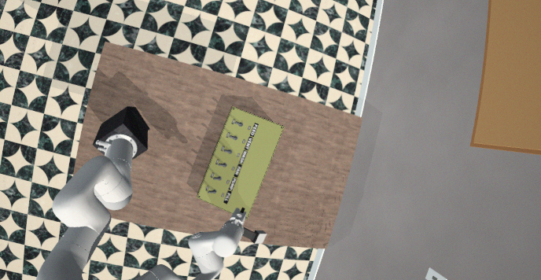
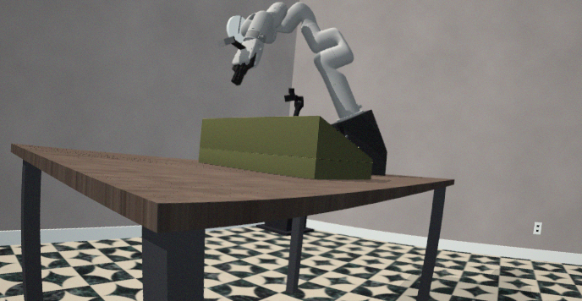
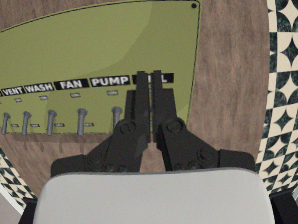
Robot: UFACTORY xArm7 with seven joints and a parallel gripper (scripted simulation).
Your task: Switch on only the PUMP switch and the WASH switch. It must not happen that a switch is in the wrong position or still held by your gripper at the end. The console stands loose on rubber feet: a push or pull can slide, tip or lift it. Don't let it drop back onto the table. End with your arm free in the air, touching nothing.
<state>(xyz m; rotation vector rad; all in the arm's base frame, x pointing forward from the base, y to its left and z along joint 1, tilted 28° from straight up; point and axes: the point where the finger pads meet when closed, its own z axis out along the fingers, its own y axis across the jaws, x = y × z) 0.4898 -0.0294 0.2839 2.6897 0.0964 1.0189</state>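
Observation:
The olive-green console (image 1: 241, 160) stands on the wooden table, and its plain back side faces the exterior view (image 2: 283, 146). In the wrist view the console (image 3: 100, 50) shows a row of labels, among them WASH (image 3: 39, 87), FAN and PUMP (image 3: 109, 82), with small metal toggles (image 3: 52, 123) below them. I cannot tell which way the toggles stand. My gripper (image 3: 150, 86) (image 2: 238, 78) (image 1: 240, 211) is shut and empty. It hangs well above the console's end, over the console's near end, and its fingers hide the last label.
The arm's black base (image 1: 126, 132) stands on the table to the left of the console. A thin black stand (image 2: 294, 101) rises behind the console. The table's edge runs close to the console's near end.

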